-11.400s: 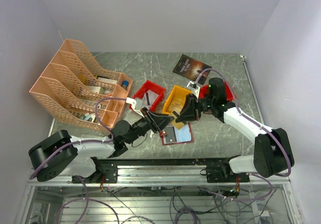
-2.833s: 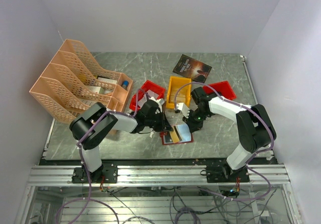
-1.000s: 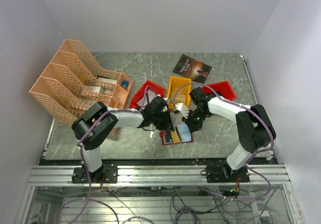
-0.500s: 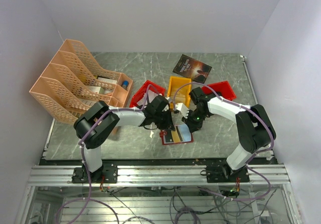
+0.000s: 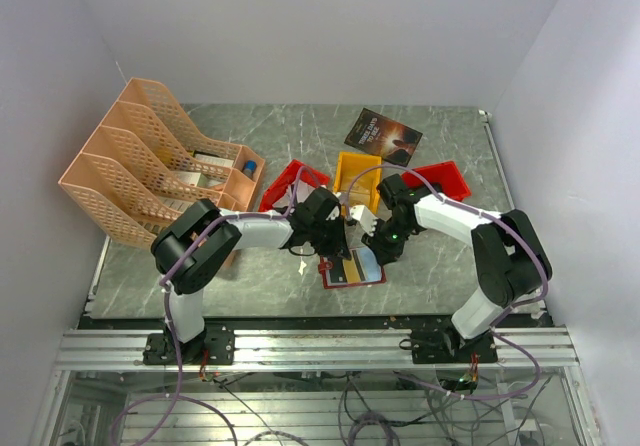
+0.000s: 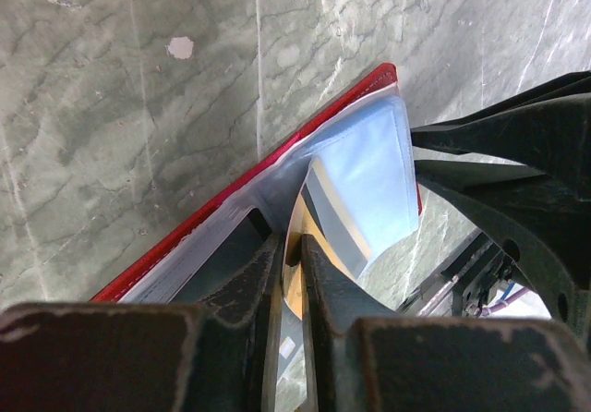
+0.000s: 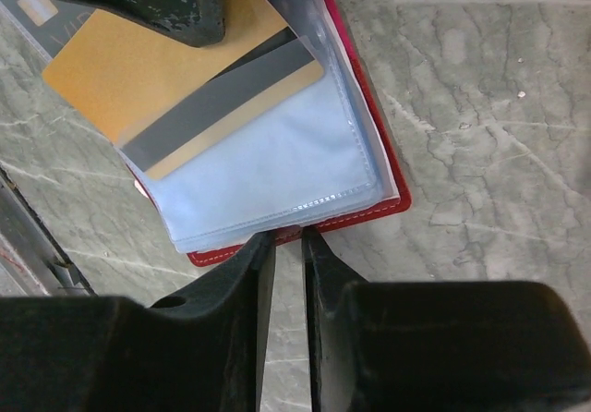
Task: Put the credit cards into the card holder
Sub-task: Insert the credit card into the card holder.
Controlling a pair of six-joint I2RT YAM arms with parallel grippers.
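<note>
Card (image 7: 138,70), long axis aslant, stripe edge in card holder (image 7: 277,172); left tool (image 6: 292,242), right tool (image 7: 288,242): grip unclear.

Card holder (image 5: 355,269) lies open on surface (image 5: 450,276), near centre, before row of three bins. Card (image 7: 138,61) partway in holder's pocket, rest sticking out. Left fingers (image 6: 249,283) straddle card's edge. Left bin (image 5: 283,188), middle bin (image 5: 355,171), right bin (image 5: 450,179) side by side. Booklet (image 5: 383,134) behind bins. File rack (image 5: 150,161) far left.
</note>
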